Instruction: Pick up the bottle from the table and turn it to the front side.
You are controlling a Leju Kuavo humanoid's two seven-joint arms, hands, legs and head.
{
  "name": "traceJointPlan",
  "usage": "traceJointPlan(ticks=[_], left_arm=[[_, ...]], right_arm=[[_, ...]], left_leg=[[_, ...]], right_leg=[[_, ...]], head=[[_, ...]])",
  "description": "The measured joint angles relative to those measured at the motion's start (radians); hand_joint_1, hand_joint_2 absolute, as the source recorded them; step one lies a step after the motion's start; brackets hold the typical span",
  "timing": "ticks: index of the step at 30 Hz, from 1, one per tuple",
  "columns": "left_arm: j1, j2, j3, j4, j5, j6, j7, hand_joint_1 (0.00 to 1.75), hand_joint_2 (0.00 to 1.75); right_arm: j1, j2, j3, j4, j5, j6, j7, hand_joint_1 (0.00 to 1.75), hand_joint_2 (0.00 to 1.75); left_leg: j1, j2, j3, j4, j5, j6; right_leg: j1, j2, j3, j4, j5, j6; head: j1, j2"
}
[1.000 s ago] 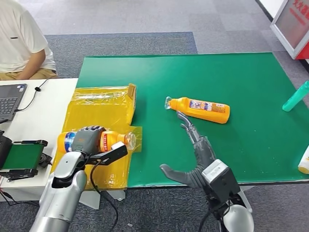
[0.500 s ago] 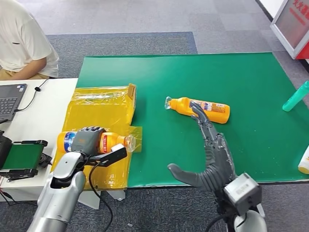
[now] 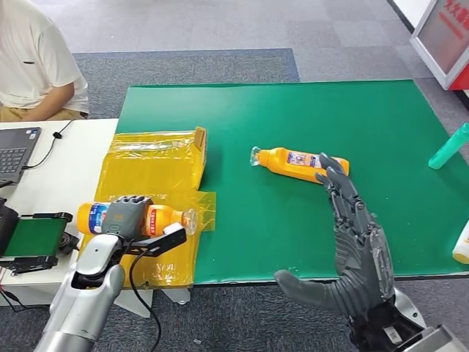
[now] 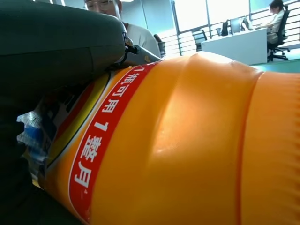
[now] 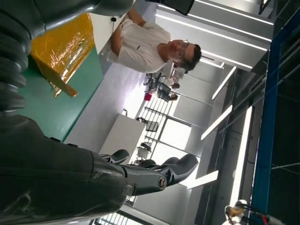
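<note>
Two orange bottles show: one bottle [image 3: 301, 162] lies on its side near the middle of the green mat [image 3: 354, 117], cap toward the yellow bag [image 3: 152, 165] at the mat's left edge. The right hand [image 3: 354, 242] hovers, fingers spread wide and empty, fingertips at that bottle's base. The left hand [image 3: 126, 216] grips the second bottle [image 3: 160, 218] over the bag.

Open-plan office, grey carpet floor [image 3: 193, 29], laptop [image 3: 17, 152] on white desk [image 3: 72, 172], desks and swivel chairs in front of large windows

Bottle [image 4: 198, 150]: glossy, smooth orange plastic. Worktop [image 3: 310, 110]: matt green covering. Yellow film [image 3: 149, 165]: shiny, crinkled plastic.
</note>
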Motion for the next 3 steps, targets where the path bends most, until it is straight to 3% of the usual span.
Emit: traceJointPlan(ticks=[3], left_arm=[[0.008,-0.001,0.004,0.006,0.000,0.006,-0.006,1.75,1.75]], right_arm=[[0.008,-0.001,-0.001,-0.011,0.003,0.000,-0.001,0.00,1.75]], left_leg=[[0.000,0.000,0.000,0.000,0.000,0.000]], right_leg=[[0.000,0.000,0.000,0.000,0.000,0.000]], head=[[0.000,0.000]])
